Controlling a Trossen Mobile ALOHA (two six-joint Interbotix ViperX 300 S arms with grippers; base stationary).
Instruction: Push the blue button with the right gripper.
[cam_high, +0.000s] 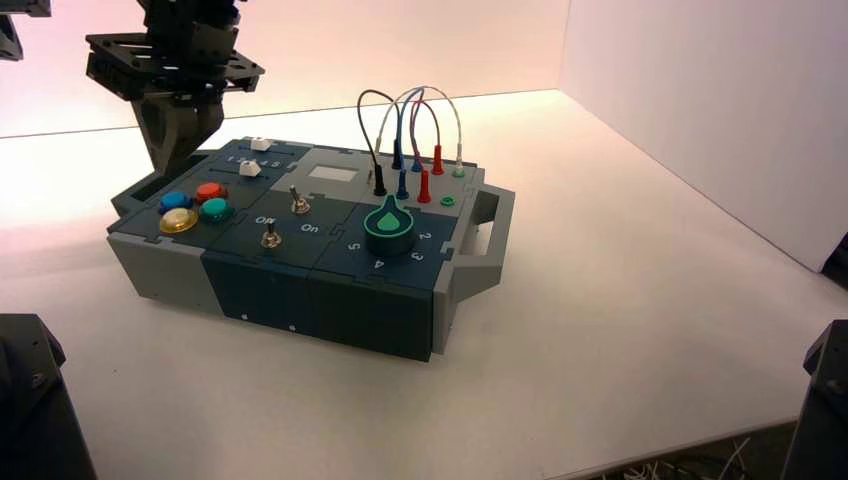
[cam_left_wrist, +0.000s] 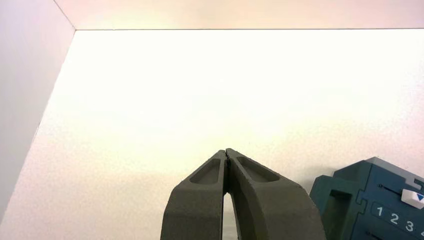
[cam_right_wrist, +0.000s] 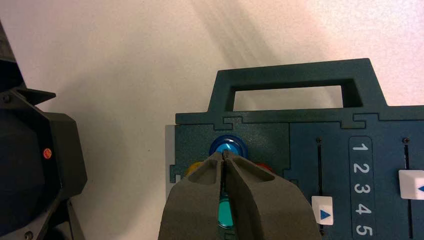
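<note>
The blue button (cam_high: 176, 201) sits at the box's left end, in a cluster with the orange-red (cam_high: 210, 190), yellow (cam_high: 178, 221) and teal-green (cam_high: 215, 210) buttons. My right gripper (cam_high: 172, 165) hangs over that end, fingers shut into a wedge and holding nothing. In the right wrist view its tip (cam_right_wrist: 224, 154) lies at the near edge of the blue button (cam_right_wrist: 228, 145); I cannot tell whether they touch. The teal-green button (cam_right_wrist: 226, 212) shows under the fingers. My left gripper (cam_left_wrist: 226, 151) is shut and empty over bare table beside a corner of the box (cam_left_wrist: 370, 195).
The box's dark handle (cam_right_wrist: 290, 85) lies just beyond the blue button. Two white sliders (cam_right_wrist: 325, 214) flank a number scale. Two toggle switches (cam_high: 298, 203), a teal knob (cam_high: 390, 228) and looped wires (cam_high: 410, 120) fill the box's middle and right. A dark arm part (cam_right_wrist: 35, 170) stands beside the box.
</note>
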